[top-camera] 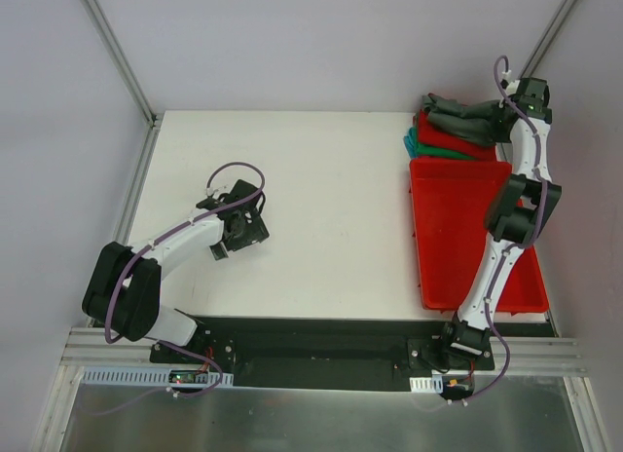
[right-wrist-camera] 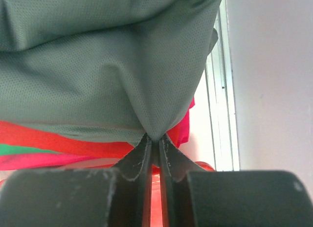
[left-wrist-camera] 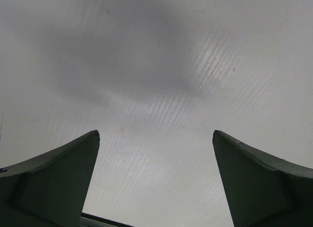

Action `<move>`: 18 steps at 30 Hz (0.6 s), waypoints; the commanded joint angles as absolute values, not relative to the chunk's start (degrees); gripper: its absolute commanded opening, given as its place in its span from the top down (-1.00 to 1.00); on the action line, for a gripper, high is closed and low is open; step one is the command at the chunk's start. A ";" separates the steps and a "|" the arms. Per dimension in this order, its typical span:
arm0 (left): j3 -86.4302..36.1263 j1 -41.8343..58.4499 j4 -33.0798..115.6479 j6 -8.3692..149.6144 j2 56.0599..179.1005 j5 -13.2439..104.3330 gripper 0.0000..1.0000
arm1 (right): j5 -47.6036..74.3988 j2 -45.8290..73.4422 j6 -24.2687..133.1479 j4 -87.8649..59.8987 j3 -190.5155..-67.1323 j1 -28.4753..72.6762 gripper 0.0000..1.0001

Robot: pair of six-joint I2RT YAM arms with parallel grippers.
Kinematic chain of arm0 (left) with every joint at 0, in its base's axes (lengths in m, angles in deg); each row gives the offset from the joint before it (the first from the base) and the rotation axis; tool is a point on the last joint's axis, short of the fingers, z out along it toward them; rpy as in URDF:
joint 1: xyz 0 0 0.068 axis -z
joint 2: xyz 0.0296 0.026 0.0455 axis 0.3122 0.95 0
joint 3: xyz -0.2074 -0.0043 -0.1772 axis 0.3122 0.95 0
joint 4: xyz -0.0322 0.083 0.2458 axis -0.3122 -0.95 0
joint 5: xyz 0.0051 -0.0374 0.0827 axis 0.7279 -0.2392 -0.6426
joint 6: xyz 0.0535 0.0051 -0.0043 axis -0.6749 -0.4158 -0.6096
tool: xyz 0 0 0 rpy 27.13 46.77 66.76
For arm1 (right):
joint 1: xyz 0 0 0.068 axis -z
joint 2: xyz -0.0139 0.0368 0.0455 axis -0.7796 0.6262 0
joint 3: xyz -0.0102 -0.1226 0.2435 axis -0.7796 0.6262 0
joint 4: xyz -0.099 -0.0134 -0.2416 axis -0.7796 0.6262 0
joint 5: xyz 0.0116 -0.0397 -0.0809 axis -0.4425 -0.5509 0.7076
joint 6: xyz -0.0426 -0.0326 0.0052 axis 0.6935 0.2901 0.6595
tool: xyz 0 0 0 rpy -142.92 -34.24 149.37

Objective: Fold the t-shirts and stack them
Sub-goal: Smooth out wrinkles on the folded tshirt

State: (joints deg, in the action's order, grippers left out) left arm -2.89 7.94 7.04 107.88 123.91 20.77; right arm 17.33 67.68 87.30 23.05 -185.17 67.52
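The white table [top-camera: 331, 199] lies bare at its middle and left; a rigid red plastic tray [top-camera: 453, 247] fills its right edge. At the far right corner my right gripper [right-wrist-camera: 155, 145] pinches a fold of the dark charcoal-grey t-shirt [right-wrist-camera: 107, 75], atop the folded bright red t-shirt [right-wrist-camera: 58, 139] and teal-green t-shirt [right-wrist-camera: 19, 149]. My left gripper [left-wrist-camera: 155, 139] hangs spread wide mid-table.

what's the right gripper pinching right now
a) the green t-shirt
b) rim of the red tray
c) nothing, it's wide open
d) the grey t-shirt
d: in the right wrist view the right gripper has its jaws closed on a fold of the grey t-shirt, and the cloth puckers to a point where they meet.
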 commanded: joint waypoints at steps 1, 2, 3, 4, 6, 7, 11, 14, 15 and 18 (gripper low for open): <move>-4.13 7.38 6.48 107.56 123.56 20.85 -0.98 | 15.95 64.83 89.73 21.63 -186.08 68.80 0.81; -4.14 7.38 6.40 107.65 123.82 20.85 -0.98 | 14.90 64.83 89.64 21.20 -185.47 69.07 0.78; -4.40 7.38 6.48 107.65 124.00 20.93 -0.98 | 13.84 64.74 89.73 20.85 -184.86 69.07 0.75; -4.66 7.38 6.40 107.47 124.17 21.02 -0.98 | 13.48 64.82 89.99 20.58 -184.50 69.07 0.76; -4.75 7.38 6.31 107.38 124.35 21.02 -0.98 | 14.27 65.52 90.26 20.23 -184.58 69.16 0.75; -4.84 7.38 6.40 107.30 124.35 21.11 -0.98 | 14.45 65.88 90.43 20.23 -184.76 69.24 0.75; -4.66 7.38 6.40 107.56 124.26 21.11 -0.98 | 13.48 66.14 92.02 20.14 -183.97 69.24 0.57; -5.45 7.38 6.40 106.95 124.09 21.37 -0.98 | 11.65 64.83 91.49 23.29 -185.46 68.90 0.07; -5.98 7.38 6.40 106.60 124.00 21.55 -0.98 | 10.68 63.61 91.05 23.82 -185.20 68.55 -0.15; -7.47 7.38 6.31 105.54 123.30 21.38 -0.98 | 9.97 59.04 87.64 24.01 -183.28 67.05 -0.61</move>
